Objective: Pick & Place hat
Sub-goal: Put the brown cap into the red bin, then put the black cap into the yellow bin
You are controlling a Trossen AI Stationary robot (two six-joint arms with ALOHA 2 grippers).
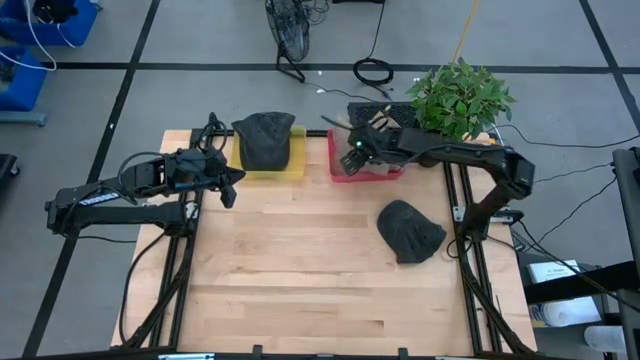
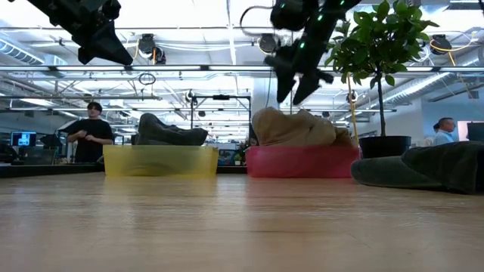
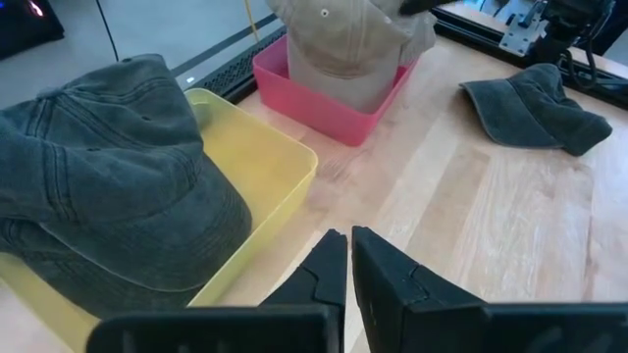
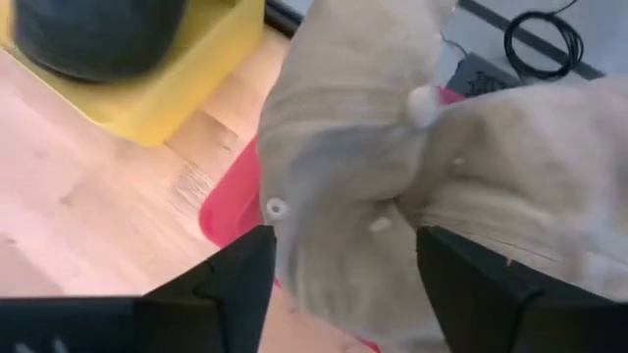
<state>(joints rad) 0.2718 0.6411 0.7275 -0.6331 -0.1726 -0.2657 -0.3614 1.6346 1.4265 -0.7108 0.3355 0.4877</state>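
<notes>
Right gripper (image 1: 352, 152) hangs above the pink bin (image 1: 340, 170) at about one o'clock from the middle of the table (image 1: 300, 280), and its fingers (image 4: 221, 284) stand about half open with nothing between them; the tan hat (image 4: 392, 167) sits heaped in that bin just beneath, slumping over the rim. In the low view the gripper is clear of the cloth, a gap of air showing between fingertips and hat. Over at eleven o'clock, the yellow bin (image 1: 285, 160) carries a dark grey hat (image 1: 265, 138), crown up, filling most of the tray and rising above its walls. Pink and yellow bins stand side by side along the far edge, just apart. The left gripper (image 1: 230, 180) floats raised at ten o'clock, just beside the yellow bin's left end, fingers (image 3: 324, 279) pressed together on nothing. A second dark grey hat (image 1: 410, 232) lies flat on the bare wood at three o'clock, well apart from both bins. Past the pink bin, at the table's far right corner, stands a potted plant (image 1: 460, 98). A person (image 2: 91, 132) stands in the room beyond.
</notes>
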